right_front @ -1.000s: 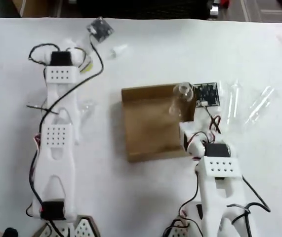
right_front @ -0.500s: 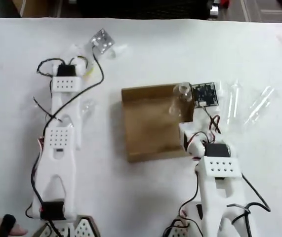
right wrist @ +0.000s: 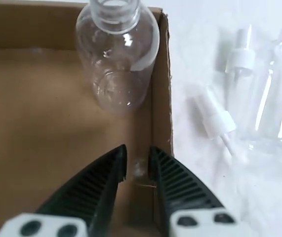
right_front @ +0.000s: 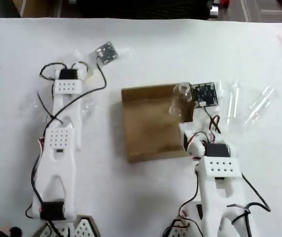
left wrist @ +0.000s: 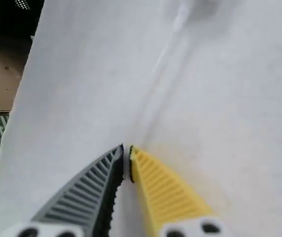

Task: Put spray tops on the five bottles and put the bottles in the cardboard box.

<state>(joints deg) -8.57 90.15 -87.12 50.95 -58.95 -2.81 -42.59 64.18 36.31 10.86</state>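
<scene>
1. The white tabletop (right_front: 180, 44) carries everything. By my judgement the task is barely begun, since none of the bottles I can make out wears a spray top.
2. The cardboard box (right_front: 148, 131) sits in the middle, between my 2 arms. It is open-topped, brown and shallow, and it holds 1 bottle.
3. My right hand (right wrist: 137, 153) hangs inside the box, close to the wall on my right side. Its black fingers stand a little apart and grip nothing.
4. My left hand (left wrist: 127, 150) is low over bare tabletop at the far left, well apart from the box. Its grey and yellow fingers are pressed together at the tips. A faint pale streak runs away from them, and I cannot tell whether it is something pinched.
5. The boxed bottle (right wrist: 116, 64) stands in the far corner against that same wall. It is clear plastic and round-shouldered, with a bare, open threaded neck, so I judge it still needs its top.
6. 2 more clear bottles (right_front: 259, 104) (right_front: 233, 101) lie on the tabletop to the right of the box. Another clear bottle (right_front: 86, 107) lies just beside my left arm. All of them are uncapped and unboxed.
7. White spray tops with thin tubes lie loose: 2 spray tops are just outside the box wall, and a far spray top (right_front: 121, 49) is near my left hand.
</scene>
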